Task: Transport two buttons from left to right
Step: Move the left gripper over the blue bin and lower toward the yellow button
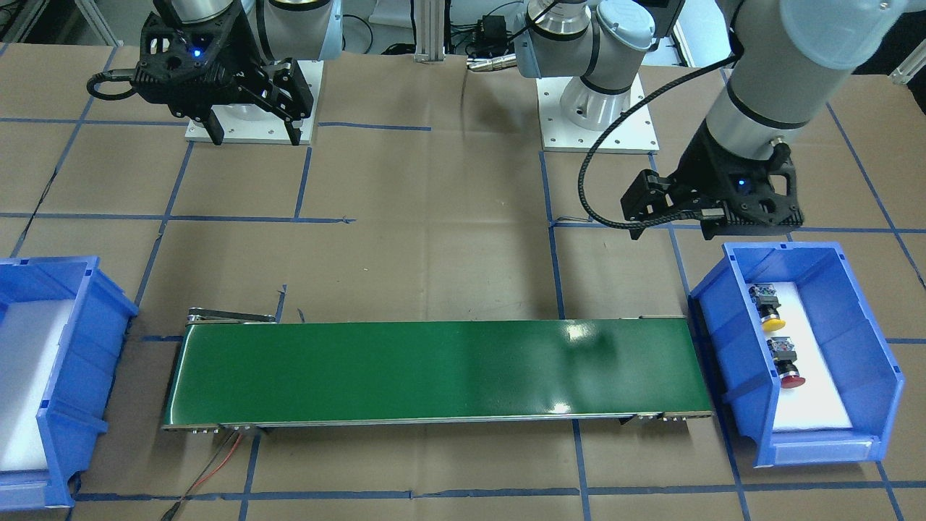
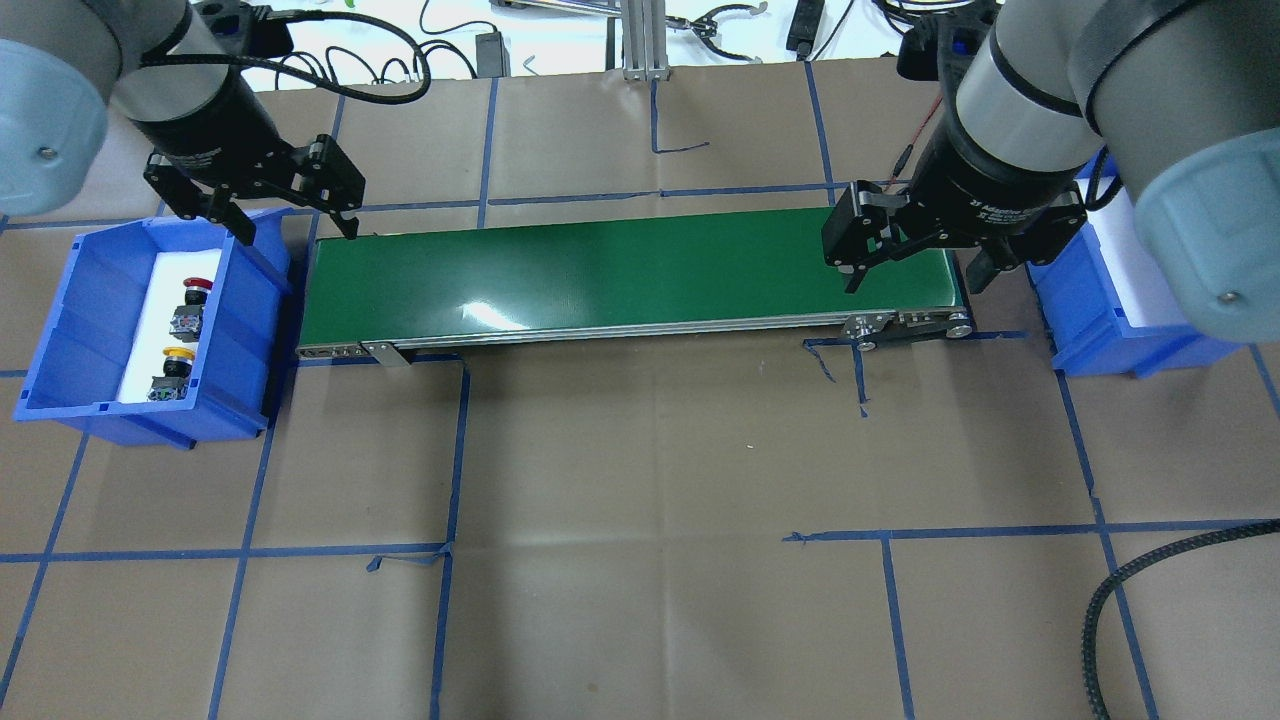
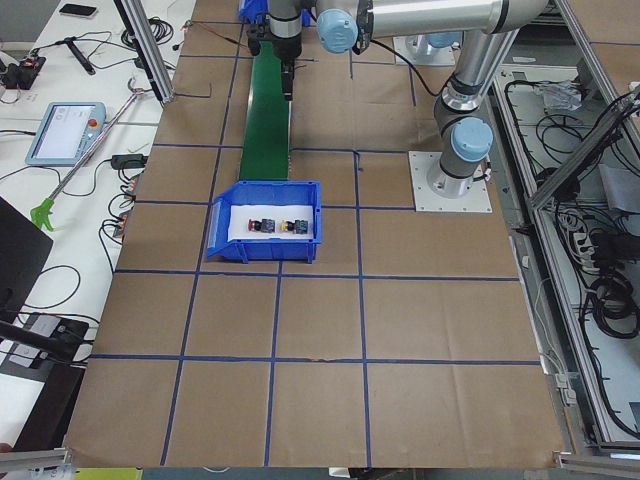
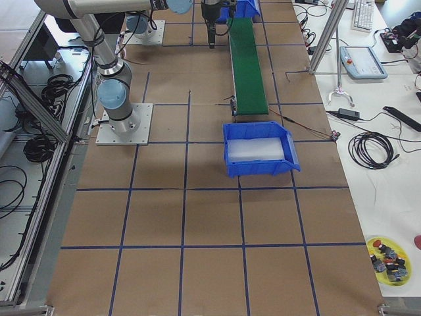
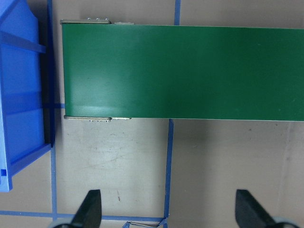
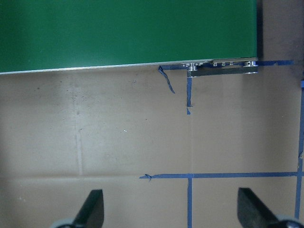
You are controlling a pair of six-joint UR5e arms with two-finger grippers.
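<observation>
Both buttons lie on white padding in the blue bin [image 2: 60,330] on my left: the red-capped one [image 2: 197,288] farther from me, the yellow-capped one [image 2: 177,357] nearer. In the front-facing view the yellow button [image 1: 771,310] and the red button [image 1: 789,367] show in the same bin [image 1: 861,340]. My left gripper [image 2: 297,235] hangs open and empty over the table on my side of the green conveyor belt [image 2: 620,275], near its left end. My right gripper [image 2: 912,285] hangs open and empty over the table on my side of the belt, near its right end. The wrist views show both sets of fingers [image 5: 90,209] [image 6: 92,209] spread wide.
A second blue bin [image 2: 1095,320] with bare white padding stands past the belt's right end. Brown paper with blue tape lines covers the table. A black cable [image 2: 1130,590] loops at the near right. Red and black wires [image 1: 217,463] trail from the conveyor.
</observation>
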